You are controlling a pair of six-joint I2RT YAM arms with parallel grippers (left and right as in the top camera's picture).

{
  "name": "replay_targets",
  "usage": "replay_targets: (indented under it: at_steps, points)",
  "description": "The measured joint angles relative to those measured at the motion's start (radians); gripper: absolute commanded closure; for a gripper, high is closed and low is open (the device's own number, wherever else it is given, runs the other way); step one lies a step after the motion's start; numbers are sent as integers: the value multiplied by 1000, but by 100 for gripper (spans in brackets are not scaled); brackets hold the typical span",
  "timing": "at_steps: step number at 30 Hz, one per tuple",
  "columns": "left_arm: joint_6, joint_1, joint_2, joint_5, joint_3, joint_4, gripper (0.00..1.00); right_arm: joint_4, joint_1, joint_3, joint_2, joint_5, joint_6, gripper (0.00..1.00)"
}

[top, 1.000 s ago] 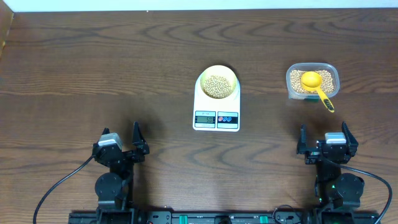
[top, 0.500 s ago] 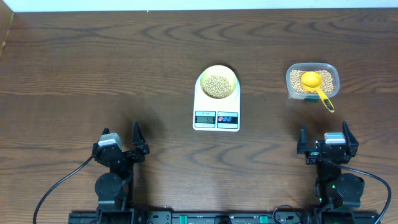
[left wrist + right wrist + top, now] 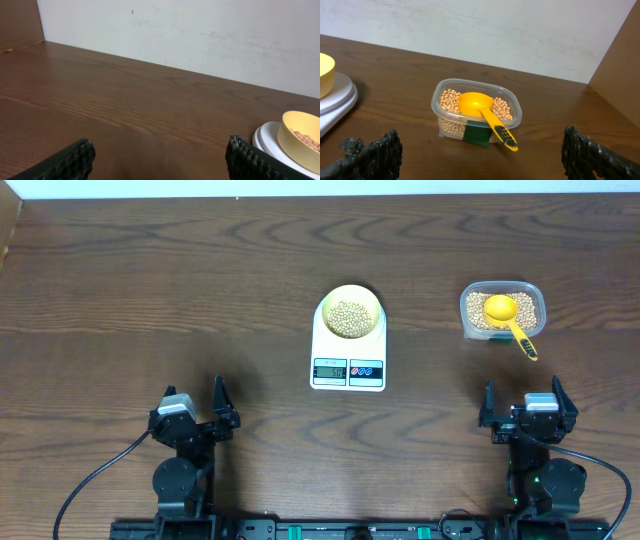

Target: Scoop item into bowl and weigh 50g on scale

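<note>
Dark wood worktop (image 3: 150, 280); left gripper (image 3: 160, 162) and right gripper (image 3: 482, 150) are parked at its near edge, jaws spread, empty; scale (image 3: 348, 360) at centre carries the bowl (image 3: 291, 137) of beans (image 3: 348, 317); scoop (image 3: 476, 106) lies in the tub (image 3: 475, 83); nothing has moved lately, so weighing looks finished.

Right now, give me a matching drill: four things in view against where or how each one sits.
Things:
1 bowl
2 scoop
3 scale
4 left gripper

States:
A open, holding nothing
B on the scale, beans inside
C head resting in the tub
D under the bowl, mid-table

Pairs: 1-B; 2-C; 3-D; 4-A
</note>
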Motion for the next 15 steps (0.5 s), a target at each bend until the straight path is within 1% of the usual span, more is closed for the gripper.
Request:
replay_targets:
  at_steps: [15]
  points:
    - [0, 0, 0, 0, 0, 0, 14, 0, 9, 0, 0, 0, 3, 1]
